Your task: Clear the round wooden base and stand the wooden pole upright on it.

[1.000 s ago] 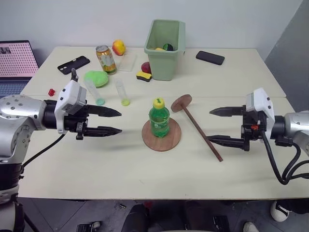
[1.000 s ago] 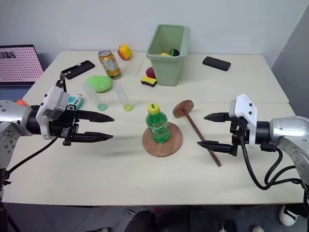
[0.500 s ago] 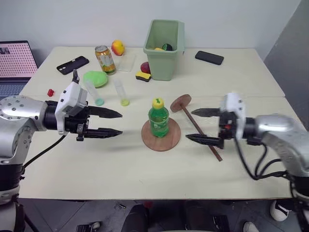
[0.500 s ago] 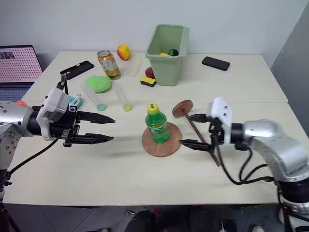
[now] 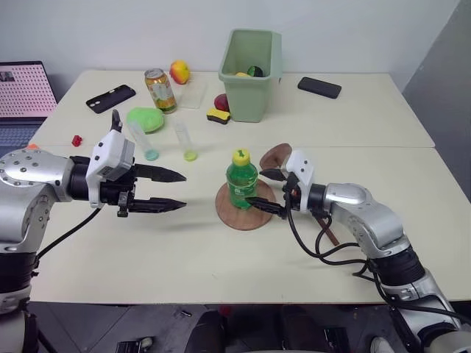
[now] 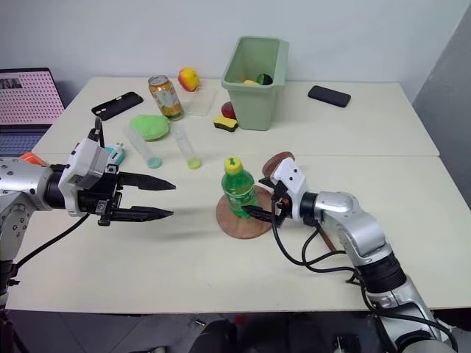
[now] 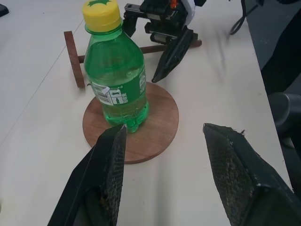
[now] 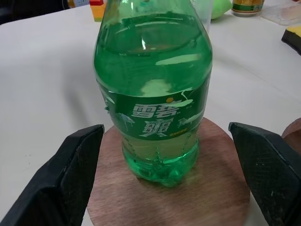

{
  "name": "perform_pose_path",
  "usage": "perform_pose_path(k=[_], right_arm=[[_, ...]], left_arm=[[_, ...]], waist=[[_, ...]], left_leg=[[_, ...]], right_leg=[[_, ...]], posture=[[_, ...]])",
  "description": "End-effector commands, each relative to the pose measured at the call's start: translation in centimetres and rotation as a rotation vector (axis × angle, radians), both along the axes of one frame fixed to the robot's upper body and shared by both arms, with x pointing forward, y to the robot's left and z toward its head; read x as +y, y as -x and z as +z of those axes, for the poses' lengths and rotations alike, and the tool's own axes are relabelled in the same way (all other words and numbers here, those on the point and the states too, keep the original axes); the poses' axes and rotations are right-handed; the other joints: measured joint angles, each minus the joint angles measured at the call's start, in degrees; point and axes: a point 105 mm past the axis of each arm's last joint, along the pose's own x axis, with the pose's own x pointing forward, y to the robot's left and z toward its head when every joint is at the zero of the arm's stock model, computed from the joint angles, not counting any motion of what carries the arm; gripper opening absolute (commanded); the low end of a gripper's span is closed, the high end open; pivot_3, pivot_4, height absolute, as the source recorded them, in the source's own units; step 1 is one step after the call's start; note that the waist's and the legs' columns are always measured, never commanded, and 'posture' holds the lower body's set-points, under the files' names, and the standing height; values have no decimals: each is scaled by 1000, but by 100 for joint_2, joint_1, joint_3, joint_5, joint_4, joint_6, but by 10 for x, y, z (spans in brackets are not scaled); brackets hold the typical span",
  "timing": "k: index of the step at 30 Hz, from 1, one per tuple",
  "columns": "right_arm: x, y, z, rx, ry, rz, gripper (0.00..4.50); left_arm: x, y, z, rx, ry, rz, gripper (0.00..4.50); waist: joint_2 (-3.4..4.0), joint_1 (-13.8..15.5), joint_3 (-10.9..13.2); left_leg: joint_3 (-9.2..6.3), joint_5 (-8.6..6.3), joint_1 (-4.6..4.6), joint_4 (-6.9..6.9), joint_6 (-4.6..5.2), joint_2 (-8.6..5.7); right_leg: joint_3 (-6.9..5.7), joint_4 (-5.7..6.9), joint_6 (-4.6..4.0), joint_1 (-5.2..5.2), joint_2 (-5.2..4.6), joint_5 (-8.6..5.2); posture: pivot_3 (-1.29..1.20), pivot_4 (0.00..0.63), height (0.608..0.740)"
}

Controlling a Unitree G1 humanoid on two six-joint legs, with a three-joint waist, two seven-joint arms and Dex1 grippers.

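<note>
Am lining R gripper (image 5: 266,190), jaws wide, empty, on bottle (image 5: 242,180) occupying round wooden base (image 5: 246,207); wooden pole (image 7: 75,59) lying flat; L gripper (image 5: 171,189) open, idle.

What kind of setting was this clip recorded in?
Probably an indoor lab or office test area: pale tables against a bare wall, a laptop at the edge, and mixed props such as a green bin, soda can and phones.

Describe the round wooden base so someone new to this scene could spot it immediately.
Start at the tall green bin at the far side of the table, then come toward the near edge to the green bottle with the yellow cap. The round wooden base is the flat reddish-brown disc under that bottle; unlike the disc beside it, no rod is attached.
</note>
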Motion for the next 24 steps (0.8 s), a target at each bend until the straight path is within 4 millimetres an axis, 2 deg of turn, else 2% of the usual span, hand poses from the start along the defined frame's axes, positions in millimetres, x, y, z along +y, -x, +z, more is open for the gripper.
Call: perform_pose_path(k=[1, 6, 14, 23, 24], right_arm=[[10, -2, 11, -48, -50, 17, 4467], [25, -3, 7, -35, -79, 33, 4467], [37, -13, 2, -27, -111, 8, 4467], [54, -14, 2, -26, -142, 41, 4467], [54, -13, 3, -29, -149, 48, 4099]], left_arm=[[3, 1, 11, -53, -9, 12, 2699], [2, 0, 12, -58, -8, 14, 2699], [1, -2, 12, -65, 9, 24, 2699], [0, -2, 11, -64, 16, 31, 2699], [0, -2, 11, -64, 17, 31, 2699]], waist=[[0, -31, 0], [0, -74, 0], [0, -81, 0], [1, -89, 0], [1, -89, 0]], left_leg=[[-2, 0, 1, 0, 0, 0], [-4, 0, 2, 0, 0, 0], [-6, 1, 2, 0, -2, 1], [-7, 4, 3, 0, -8, 1], [-7, 4, 3, 0, -8, 1]], right_leg=[[-1, 1, 0, 1, 2, 0], [-1, 7, 0, -2, 5, 0], [-2, 7, 0, -3, 7, 0], [-2, 9, 0, -4, 7, 0], [-2, 9, 0, -4, 7, 0]], posture=[[0, 150, 740], [0, 150, 740], [0, 150, 740], [0, 150, 740], [0, 150, 740]])
